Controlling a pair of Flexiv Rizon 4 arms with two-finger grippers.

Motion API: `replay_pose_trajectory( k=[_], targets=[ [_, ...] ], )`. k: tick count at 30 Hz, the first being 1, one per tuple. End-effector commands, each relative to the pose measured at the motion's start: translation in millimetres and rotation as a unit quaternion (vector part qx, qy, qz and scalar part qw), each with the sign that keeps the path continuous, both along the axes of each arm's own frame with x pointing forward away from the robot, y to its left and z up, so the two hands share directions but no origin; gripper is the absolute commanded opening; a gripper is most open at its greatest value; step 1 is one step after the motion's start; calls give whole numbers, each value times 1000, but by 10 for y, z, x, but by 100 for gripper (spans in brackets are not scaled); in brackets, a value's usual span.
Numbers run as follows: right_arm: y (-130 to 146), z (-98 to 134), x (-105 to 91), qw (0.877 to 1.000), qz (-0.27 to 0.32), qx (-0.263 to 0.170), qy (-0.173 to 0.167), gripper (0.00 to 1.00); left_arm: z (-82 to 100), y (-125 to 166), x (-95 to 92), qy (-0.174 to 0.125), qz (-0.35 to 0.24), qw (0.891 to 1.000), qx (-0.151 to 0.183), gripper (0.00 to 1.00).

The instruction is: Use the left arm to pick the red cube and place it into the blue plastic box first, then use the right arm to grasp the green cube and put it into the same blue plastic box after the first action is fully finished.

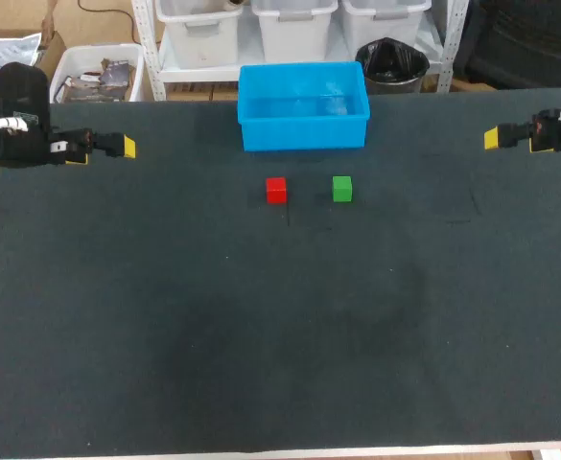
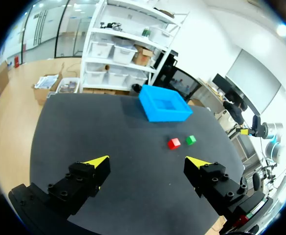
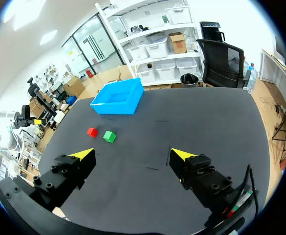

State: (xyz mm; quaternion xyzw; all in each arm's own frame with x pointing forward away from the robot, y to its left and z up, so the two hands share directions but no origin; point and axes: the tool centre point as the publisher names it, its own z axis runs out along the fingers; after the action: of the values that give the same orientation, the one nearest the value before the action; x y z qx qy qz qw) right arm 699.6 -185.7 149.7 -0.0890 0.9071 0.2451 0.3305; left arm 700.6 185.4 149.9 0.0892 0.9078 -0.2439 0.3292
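A small red cube [image 1: 276,190] and a green cube [image 1: 342,189] sit side by side on the dark table, just in front of the blue plastic box [image 1: 303,106], which holds nothing. My left gripper [image 1: 125,148] hovers open at the far left edge, well away from the cubes. My right gripper [image 1: 492,139] hovers open at the far right edge. From the left wrist, the red cube [image 2: 173,143], green cube [image 2: 190,140] and box [image 2: 164,103] lie far ahead of my open left gripper [image 2: 149,163]. Ahead of my open right gripper [image 3: 131,156] lie the green cube [image 3: 109,136], red cube [image 3: 92,132] and box [image 3: 117,97].
The dark table mat [image 1: 261,326] stretches wide in front of the cubes and to both sides. Its front edge runs along the near side.
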Motion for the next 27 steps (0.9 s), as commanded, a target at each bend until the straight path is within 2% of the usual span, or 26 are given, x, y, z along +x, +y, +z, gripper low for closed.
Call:
replay_pose_trajectory(
  k=[1, 4, 10, 11, 16, 18, 27],
  targets=[
    [0, 3, -1, 1000, 0, -1, 0, 100, 2, -2, -1, 0, 0, 1000, 0, 100],
    [0, 3, -1, 1000, 0, -1, 0, 100, 20, -32, 10, 0, 0, 1000, 0, 100],
    [0, 3, -1, 1000, 0, -1, 0, 100, 76, -219, 110, -1, 14, 999, 35, 100],
    [0, 3, -1, 1000, 0, -1, 0, 100, 84, -249, 133, 7, 23, 999, 45, 100],
    [0, 3, -1, 1000, 0, -1, 0, 100, 146, -420, 176, 5, 25, 998, 63, 100],
    [0, 3, -1, 1000, 0, -1, 0, 100, 144, -485, 200, 13, 33, 996, 84, 100],
    [0, 3, -1, 1000, 0, -1, 0, 100, 154, -784, 246, 49, 66, 987, 135, 100]
  ],
)
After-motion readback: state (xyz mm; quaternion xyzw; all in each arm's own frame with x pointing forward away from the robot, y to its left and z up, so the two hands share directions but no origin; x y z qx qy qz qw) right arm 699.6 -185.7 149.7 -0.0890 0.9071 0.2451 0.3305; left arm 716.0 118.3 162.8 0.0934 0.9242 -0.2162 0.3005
